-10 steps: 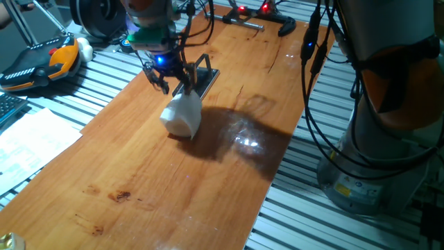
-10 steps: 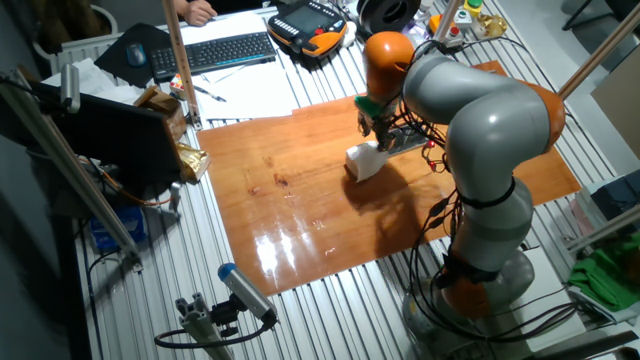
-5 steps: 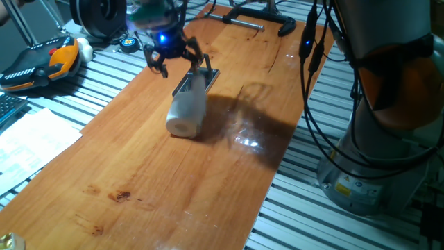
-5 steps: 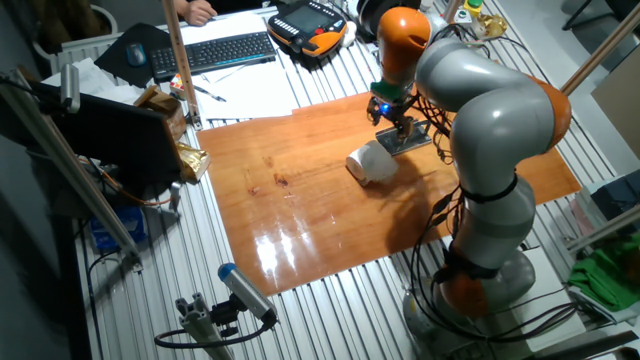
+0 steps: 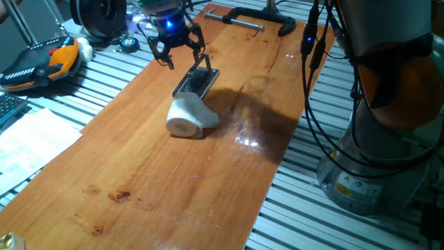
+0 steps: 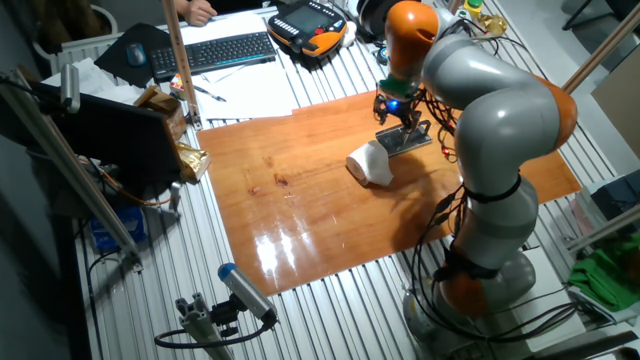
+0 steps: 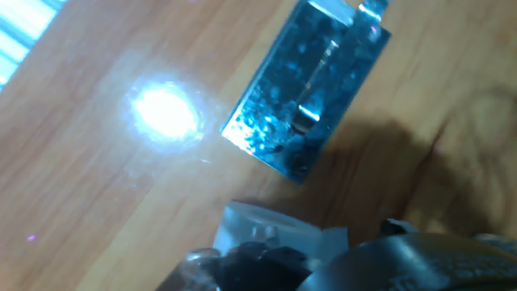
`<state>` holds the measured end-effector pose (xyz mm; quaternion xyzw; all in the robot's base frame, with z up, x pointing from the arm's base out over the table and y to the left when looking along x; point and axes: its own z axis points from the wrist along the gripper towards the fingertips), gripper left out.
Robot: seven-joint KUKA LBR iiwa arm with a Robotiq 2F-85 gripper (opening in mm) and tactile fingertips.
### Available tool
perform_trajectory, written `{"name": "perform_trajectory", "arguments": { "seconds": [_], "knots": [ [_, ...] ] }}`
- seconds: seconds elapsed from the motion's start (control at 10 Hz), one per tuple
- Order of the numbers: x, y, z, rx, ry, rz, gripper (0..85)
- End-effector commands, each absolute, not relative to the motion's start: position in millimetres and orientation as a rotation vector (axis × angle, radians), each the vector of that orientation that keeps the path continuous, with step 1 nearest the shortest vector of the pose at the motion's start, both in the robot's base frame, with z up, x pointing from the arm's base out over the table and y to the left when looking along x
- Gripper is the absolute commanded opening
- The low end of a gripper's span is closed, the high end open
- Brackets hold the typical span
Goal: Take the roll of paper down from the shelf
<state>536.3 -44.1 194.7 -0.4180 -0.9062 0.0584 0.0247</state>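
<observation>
The roll of paper [image 5: 189,118] lies on its side on the wooden table, its hollow core facing the front, touching the near end of the shelf [image 5: 197,81]. The shelf is a low dark metal stand with nothing on it. My gripper [image 5: 182,50] hangs above the shelf's far end, open and empty, with a blue light on the hand. In the other fixed view the gripper [image 6: 400,106] is above the shelf [image 6: 409,141], with the roll [image 6: 369,166] to its left. The hand view shows the shiny shelf [image 7: 311,85] and a bit of the white roll [image 7: 279,232] at the bottom.
A black clamp [image 5: 255,19] lies at the table's far end. An orange hand-held controller [image 5: 50,61] and flat paper sheets [image 5: 31,142] lie left of the table. The arm's base [image 5: 388,111] and its cables stand at the right. A keyboard [image 6: 226,50] lies at the back.
The gripper has let go of the roll, lifted and drawn back toward the table's far end. The roll has stayed by the shelf's near end, on its side on the table.
</observation>
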Motion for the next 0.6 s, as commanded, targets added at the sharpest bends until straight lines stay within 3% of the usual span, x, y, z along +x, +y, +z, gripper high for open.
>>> {"name": "perform_trajectory", "arguments": {
  "seconds": [0.0,0.2,0.3,0.5],
  "knots": [
    [536.9,-46.3,196.2,-1.085,-2.908,0.211,28.7],
    [538.8,-53.4,198.9,-0.893,-2.966,0.143,5.7],
    [539.6,-56.6,200.2,-0.793,-2.989,0.125,0.7],
    [539.8,-56.3,199.9,-0.769,-3.004,0.109,0.7]
  ]
}}
